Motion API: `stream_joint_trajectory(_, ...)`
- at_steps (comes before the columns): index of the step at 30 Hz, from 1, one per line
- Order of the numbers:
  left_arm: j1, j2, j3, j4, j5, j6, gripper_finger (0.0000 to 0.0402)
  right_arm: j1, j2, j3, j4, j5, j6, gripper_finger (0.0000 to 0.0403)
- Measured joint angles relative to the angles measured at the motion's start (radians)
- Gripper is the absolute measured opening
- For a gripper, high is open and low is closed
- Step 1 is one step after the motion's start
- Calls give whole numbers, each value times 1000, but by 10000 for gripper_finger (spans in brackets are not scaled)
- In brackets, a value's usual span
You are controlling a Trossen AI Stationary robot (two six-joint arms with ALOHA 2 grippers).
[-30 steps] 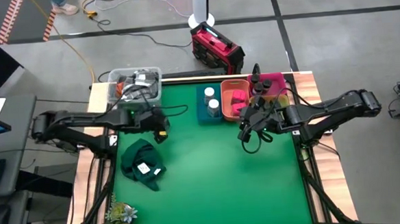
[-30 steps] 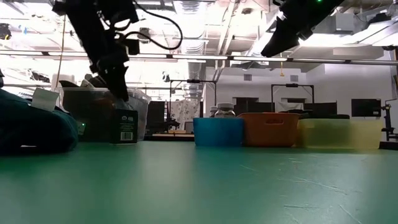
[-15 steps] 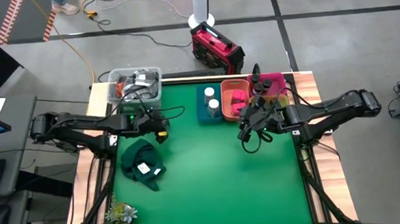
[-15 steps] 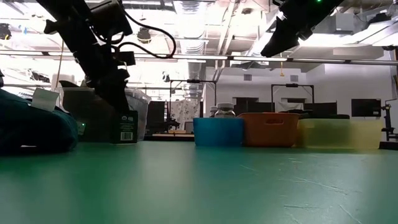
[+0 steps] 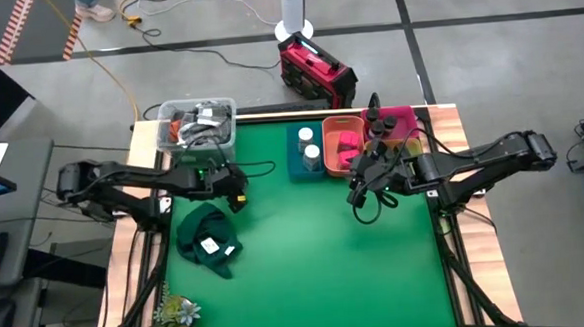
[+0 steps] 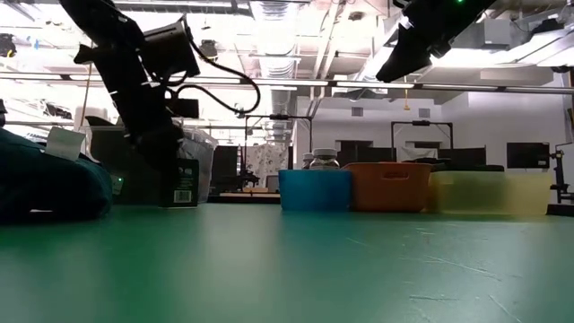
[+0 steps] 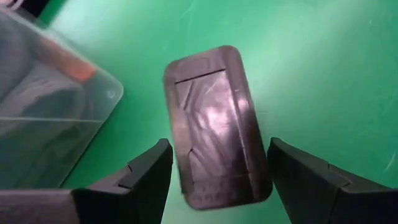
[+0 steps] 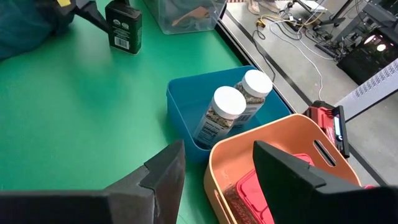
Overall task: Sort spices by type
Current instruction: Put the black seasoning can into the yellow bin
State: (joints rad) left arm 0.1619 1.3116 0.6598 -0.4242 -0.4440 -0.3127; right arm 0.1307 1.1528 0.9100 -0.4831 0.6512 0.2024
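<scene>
While my left gripper [image 7: 214, 171] straddles one dark tin [image 7: 214, 124] near the table's [image 5: 307, 253] rear-left corner, jaws open, ungripped, I count two white-capped jars [image 8: 239, 106] in the rear-edge blue bin [image 8: 186, 118]; right gripper [image 8: 217, 168] open, empty.

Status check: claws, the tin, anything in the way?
Left claw open, straddling the dark tin, not gripping. Tin upright on the mat beside the clear tub. Right claw open, empty, in front of the orange bin. Nothing blocking.

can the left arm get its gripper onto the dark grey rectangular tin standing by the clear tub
Probably yes: the left gripper hangs open right above the dark grey rectangular tin, a finger either side, nothing between them.
</scene>
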Motion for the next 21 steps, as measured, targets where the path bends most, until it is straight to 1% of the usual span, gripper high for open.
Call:
stream_joint_trajectory(5, 0, 17, 0, 30, 2, 27, 248, 0, 0, 0, -1, 0, 0, 219)
stream_joint_trajectory(7, 0, 16, 0, 41, 2, 36, 240, 0, 0, 0, -1, 0, 0, 219)
stream_joint_trajectory(10, 0, 16, 0, 42, 2, 40, 214, 0, 0, 0, -2, 0, 0, 219)
stream_joint_trajectory(15, -2, 16, 0, 46, 25, 64, 154, 0, 0, 0, -2, -1, -1, 219)
stream_joint_trajectory(18, -3, 16, 0, 63, 66, 96, 123, 0, 11, 0, -1, -48, -23, 219)
stream_joint_trajectory(21, -2, 16, 0, 105, 137, 125, 113, 0, 45, 0, 5, -109, -68, 219)
